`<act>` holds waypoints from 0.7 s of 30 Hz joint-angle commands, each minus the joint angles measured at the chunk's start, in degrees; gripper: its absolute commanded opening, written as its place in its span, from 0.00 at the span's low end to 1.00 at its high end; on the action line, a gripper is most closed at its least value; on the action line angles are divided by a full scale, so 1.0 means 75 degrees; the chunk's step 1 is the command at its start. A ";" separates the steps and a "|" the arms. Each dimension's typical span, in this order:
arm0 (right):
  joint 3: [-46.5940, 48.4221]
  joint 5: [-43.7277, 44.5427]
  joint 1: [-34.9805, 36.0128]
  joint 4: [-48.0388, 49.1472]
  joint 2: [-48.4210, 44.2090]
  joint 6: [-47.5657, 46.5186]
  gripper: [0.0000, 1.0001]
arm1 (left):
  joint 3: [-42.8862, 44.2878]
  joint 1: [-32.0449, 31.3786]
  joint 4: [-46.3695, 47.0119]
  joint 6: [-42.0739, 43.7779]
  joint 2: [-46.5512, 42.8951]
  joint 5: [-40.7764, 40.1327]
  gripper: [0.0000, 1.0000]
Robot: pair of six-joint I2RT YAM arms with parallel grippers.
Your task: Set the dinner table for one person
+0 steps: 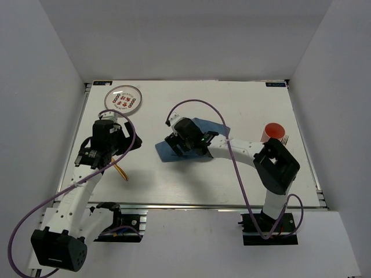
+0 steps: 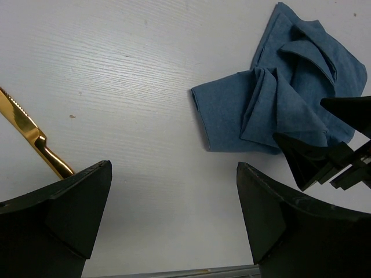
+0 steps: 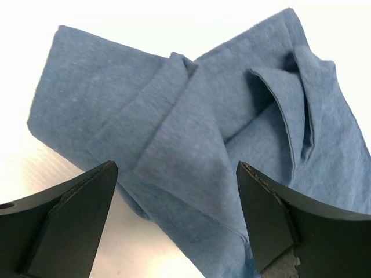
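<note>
The white dinner table (image 1: 232, 185) carries a crumpled blue cloth (image 1: 215, 126) near its middle. My right gripper (image 1: 174, 145) is open and hovers just over the cloth's left part; in the right wrist view the cloth (image 3: 191, 116) lies folded and bunched between my open fingers (image 3: 177, 174). My left gripper (image 1: 130, 143) is open and empty, left of the cloth. The left wrist view shows bare table between the fingers (image 2: 174, 174), the cloth (image 2: 272, 110) at upper right, and a gold knife (image 2: 26, 130) at the left. The knife (image 1: 120, 171) lies by the left arm.
A round plate with a red pattern (image 1: 124, 99) sits at the far left corner. A red cup (image 1: 272, 132) stands at the right with a fork (image 1: 285, 139) beside it. The metal rail (image 1: 191, 205) runs along the front edge.
</note>
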 commanded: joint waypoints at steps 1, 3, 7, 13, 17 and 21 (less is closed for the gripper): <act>0.0379 0.0202 0.0182 -0.0138 0.0156 -0.0307 0.89 | 0.0001 -0.0038 0.0019 0.0089 -0.0061 0.0140 0.98; 0.0414 0.0387 0.0252 -0.0103 0.0203 -0.0249 0.89 | -0.0011 -0.0038 0.0031 0.0077 -0.0084 0.0152 0.98; 0.0648 0.1009 0.0194 -0.0184 0.0694 0.0008 0.84 | -0.0011 -0.0038 0.0031 0.0077 -0.0084 0.0164 0.98; 0.0953 0.1256 0.0194 -0.0279 0.1023 0.0056 0.30 | -0.0011 -0.0038 0.0031 0.0089 -0.0119 0.0164 0.98; 0.1070 0.1350 0.0206 -0.0279 0.0720 0.0115 0.08 | -0.0011 -0.0038 0.0031 0.0100 -0.0131 0.0164 0.98; 0.1433 0.1232 0.0147 -0.0279 0.0461 0.0103 0.00 | 0.0001 -0.0038 0.0031 0.0100 -0.0119 0.0199 0.98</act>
